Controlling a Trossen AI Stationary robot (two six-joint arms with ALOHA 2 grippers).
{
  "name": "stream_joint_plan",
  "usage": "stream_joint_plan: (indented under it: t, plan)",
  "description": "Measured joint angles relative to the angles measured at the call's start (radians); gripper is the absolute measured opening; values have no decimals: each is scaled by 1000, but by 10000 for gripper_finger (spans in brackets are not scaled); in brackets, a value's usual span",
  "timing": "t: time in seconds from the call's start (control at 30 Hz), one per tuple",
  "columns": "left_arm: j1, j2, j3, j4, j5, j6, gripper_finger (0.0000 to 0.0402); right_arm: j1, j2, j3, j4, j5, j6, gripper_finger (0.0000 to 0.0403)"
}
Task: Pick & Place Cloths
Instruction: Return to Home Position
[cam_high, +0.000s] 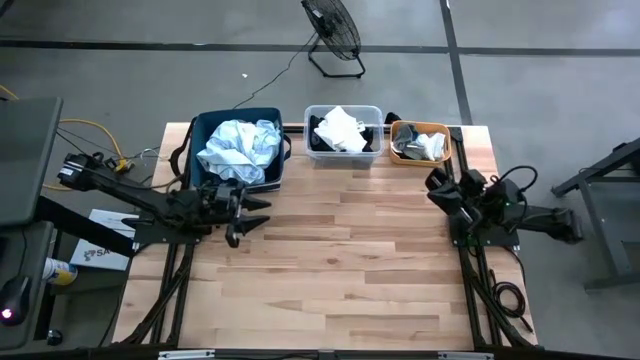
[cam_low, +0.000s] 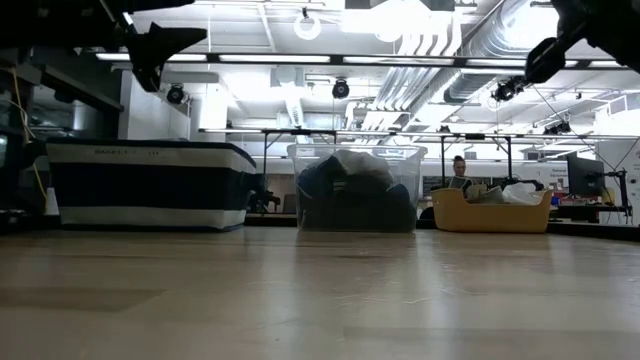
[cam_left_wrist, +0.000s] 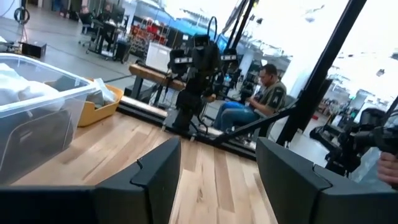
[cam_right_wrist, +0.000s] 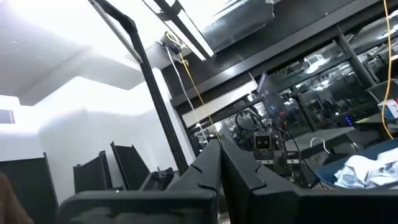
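Bare wooden tabletop (cam_high: 340, 270) lies before three containers at its far edge, which hold all the cloths (cam_high: 240, 148): pale blue ones in the navy bin (cam_high: 197, 140), white and dark pieces (cam_high: 340, 128) in the clear tub (cam_high: 345, 108), socks (cam_high: 420, 145) in the orange tub (cam_high: 447, 140). Soft, light and limp, they likely pinch best at a raised fold. The left gripper (cam_high: 252, 213) hangs beside the navy bin, fingers half open; the right gripper (cam_high: 438, 183), near the orange tub, has its fingers pressed together. Only the high view looks into all three containers; the low view shows mostly their walls.
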Motion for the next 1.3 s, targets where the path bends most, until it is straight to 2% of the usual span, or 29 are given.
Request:
stream_joint_plan:
  t: [0.27, 0.43, 0.67, 1.03, 1.17, 1.3]
  plan:
    - [0, -2, -141, 232, 14, 13, 204, -15, -18, 0, -73, -1, 20, 4]
    - [0, -32, -200, 304, 17, 16, 204, -16, -18, 0, -72, -35, 35, 4]
    - [1, -163, -200, 131, 59, 34, 204, -16, -18, -1, -73, -75, 49, 4]
    - [1, -576, -203, -320, 58, 32, 204, -16, -19, -1, -184, -111, 17, 4]
    - [1, -723, -204, -495, 57, 34, 204, -16, -19, -1, -237, -206, -35, 4]
    - [1, -714, -190, -560, 44, 31, 204, -16, -12, -1, -270, -169, -20, 4]
